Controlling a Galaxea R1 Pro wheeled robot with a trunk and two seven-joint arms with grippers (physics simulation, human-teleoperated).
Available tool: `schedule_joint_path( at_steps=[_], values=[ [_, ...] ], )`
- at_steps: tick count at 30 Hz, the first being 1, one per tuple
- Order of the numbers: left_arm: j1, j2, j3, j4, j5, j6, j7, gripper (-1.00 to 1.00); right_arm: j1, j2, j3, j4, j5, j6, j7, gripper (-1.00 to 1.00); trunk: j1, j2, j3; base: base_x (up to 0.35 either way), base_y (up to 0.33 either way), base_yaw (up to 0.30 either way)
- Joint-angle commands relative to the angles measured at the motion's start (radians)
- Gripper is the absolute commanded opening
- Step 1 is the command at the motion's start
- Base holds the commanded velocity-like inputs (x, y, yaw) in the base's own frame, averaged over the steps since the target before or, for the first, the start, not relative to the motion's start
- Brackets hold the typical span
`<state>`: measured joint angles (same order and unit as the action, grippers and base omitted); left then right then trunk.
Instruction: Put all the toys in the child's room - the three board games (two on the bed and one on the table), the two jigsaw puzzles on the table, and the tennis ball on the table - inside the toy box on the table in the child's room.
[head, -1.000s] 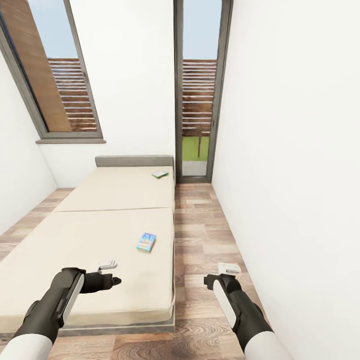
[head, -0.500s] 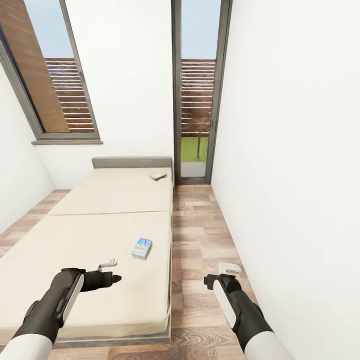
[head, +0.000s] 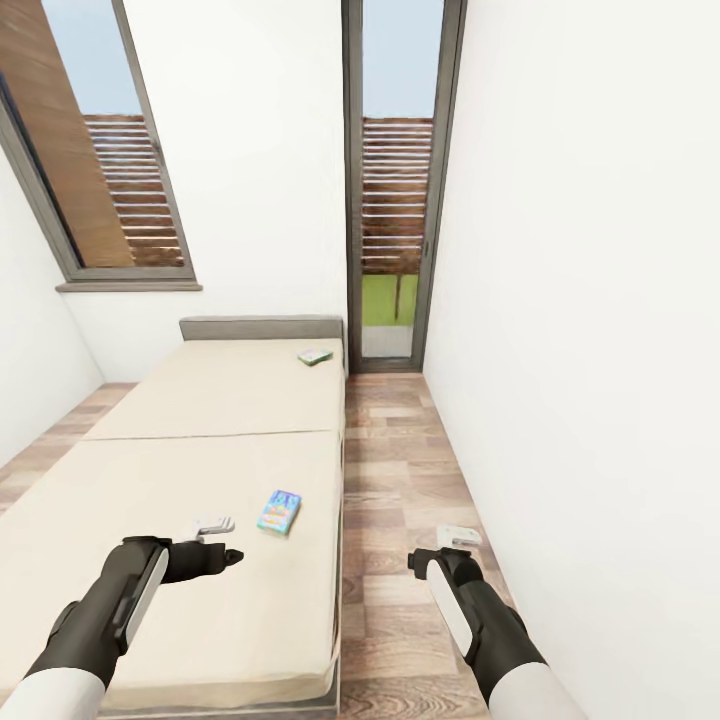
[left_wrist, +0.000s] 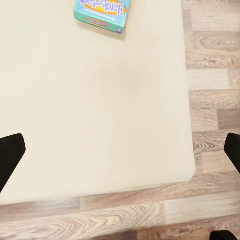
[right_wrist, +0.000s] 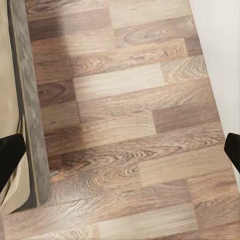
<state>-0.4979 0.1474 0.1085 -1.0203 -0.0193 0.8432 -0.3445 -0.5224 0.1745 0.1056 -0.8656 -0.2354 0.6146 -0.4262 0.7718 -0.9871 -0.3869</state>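
One board game (left_wrist: 103, 11) is lying on the bed (left_wrist: 90, 110), showing purple lettering that seems to read "Balderdash" on its lid; lettering on the other game (head: 315, 355), near the headboard, is too small to read.

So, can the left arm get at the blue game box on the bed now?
Probably yes. The blue game box lies flat on the bed, just ahead of the open left claw, with bare mattress between them.
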Motion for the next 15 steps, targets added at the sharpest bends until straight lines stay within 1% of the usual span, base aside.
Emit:
schedule_joint_path(
  at_steps=[1, 4, 10, 15],
  values=[
    [-0.001, 0.0, 0.002, -0.001, -0.002, 0.005, -0.005, 1.0, -0.001, 0.0, 0.002, -0.001, -0.01, 0.002, -0.009, 1.0, 0.0, -0.001, -0.001, 0.031, 0.0, 0.0],
    [-0.001, 0.0, 0.001, -0.001, -0.002, 0.005, -0.005, 1.0, -0.001, 0.0, 0.002, -0.001, -0.01, 0.002, -0.009, 1.0, 0.0, -0.001, -0.001, 0.065, 0.0, 0.0],
    [-0.001, 0.0, 0.0, -0.001, -0.002, 0.004, -0.005, 1.0, -0.001, 0.0, 0.002, -0.001, -0.01, 0.002, -0.009, 1.0, 0.0, -0.001, -0.001, 0.119, 0.0, 0.0],
    [-0.001, 0.0, 0.0, -0.001, -0.002, 0.004, -0.005, 1.0, -0.001, 0.0, 0.002, -0.001, -0.01, 0.002, -0.009, 1.0, 0.0, -0.001, -0.001, 0.033, 0.0, 0.0]
  ],
)
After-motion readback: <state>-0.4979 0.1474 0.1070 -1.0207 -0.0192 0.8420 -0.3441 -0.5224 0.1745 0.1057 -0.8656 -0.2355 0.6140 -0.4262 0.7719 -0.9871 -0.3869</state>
